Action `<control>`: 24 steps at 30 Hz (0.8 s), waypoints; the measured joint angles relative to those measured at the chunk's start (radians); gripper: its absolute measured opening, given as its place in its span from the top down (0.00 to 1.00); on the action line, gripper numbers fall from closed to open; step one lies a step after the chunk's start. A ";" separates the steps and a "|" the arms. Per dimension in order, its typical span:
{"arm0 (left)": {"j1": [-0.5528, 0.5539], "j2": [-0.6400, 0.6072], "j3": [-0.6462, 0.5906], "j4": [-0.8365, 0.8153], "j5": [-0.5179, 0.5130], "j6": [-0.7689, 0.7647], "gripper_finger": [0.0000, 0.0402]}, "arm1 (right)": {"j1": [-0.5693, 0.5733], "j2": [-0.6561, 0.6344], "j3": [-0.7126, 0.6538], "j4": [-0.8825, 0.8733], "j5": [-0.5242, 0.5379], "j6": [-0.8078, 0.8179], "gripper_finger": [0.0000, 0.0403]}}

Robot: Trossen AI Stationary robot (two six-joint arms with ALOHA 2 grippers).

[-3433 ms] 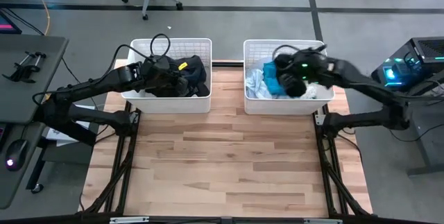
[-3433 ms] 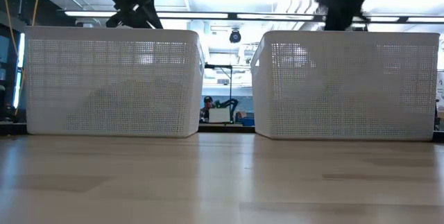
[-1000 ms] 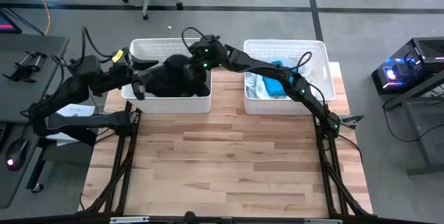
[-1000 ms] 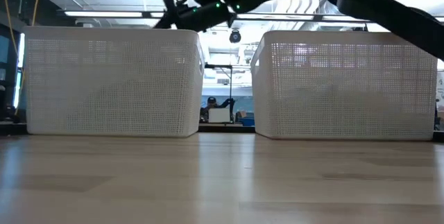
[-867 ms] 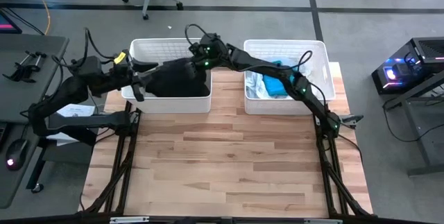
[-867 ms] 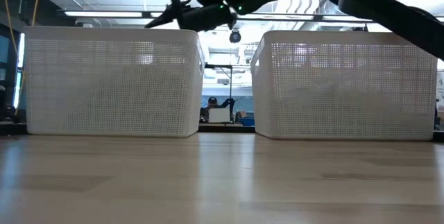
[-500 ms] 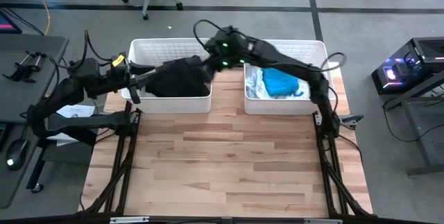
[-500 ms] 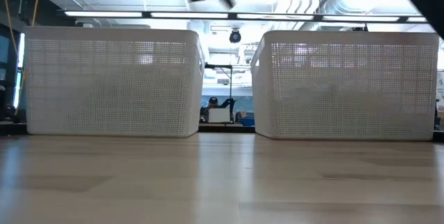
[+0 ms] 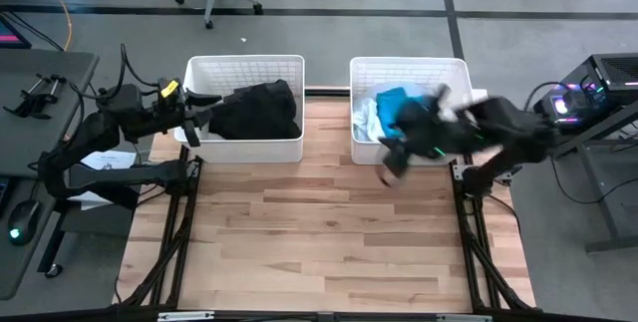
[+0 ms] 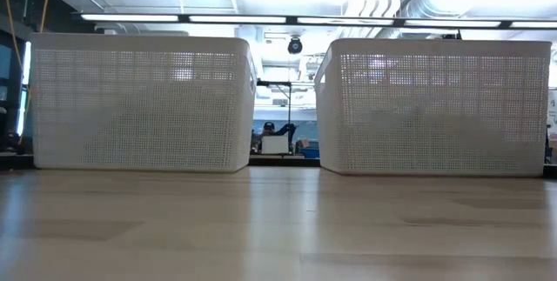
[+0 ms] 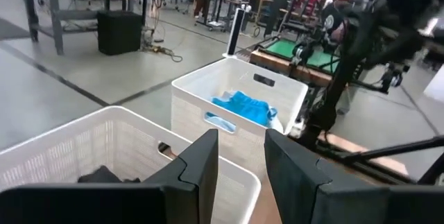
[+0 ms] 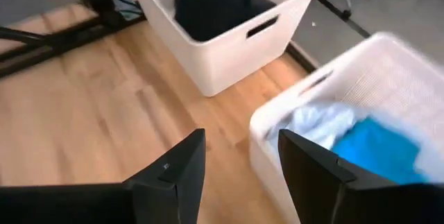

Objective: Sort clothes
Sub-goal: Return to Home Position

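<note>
The left tool (image 11: 241,148) and the right tool (image 12: 243,141) both hang moderately parted, holding nothing and touching nothing.

The wooden table (image 9: 319,232) carries the left basket (image 9: 244,60) and the right basket (image 9: 407,61), apart, along its far edge.

A heap of black clothes (image 9: 257,110) lay crumpled in the left basket (image 9: 244,60), bunched toward its right side. In the right basket (image 9: 404,62), a bright blue garment (image 9: 395,101) sat atop a rumpled white garment (image 9: 367,120).
</note>
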 joint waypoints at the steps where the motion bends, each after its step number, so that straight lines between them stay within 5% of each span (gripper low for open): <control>1: 0.000 0.000 0.000 0.000 0.000 -0.016 0.74 | 0.049 -0.044 -0.055 0.002 0.029 0.065 0.59; 7: 0.000 0.001 0.000 0.008 -0.006 -0.051 0.74 | 0.310 -0.283 -0.414 0.115 0.092 0.388 0.59; 11: 0.000 0.001 0.000 0.019 -0.013 -0.102 0.74 | 0.450 -0.417 -0.654 0.324 0.107 0.439 0.59; 17: 0.000 0.001 0.000 0.036 -0.014 -0.217 0.74 | 0.545 -0.661 -0.957 0.588 0.203 0.325 0.62; 24: 0.000 0.001 0.000 0.062 -0.016 -0.287 0.74 | 0.442 -1.033 -1.238 0.946 0.147 0.008 0.67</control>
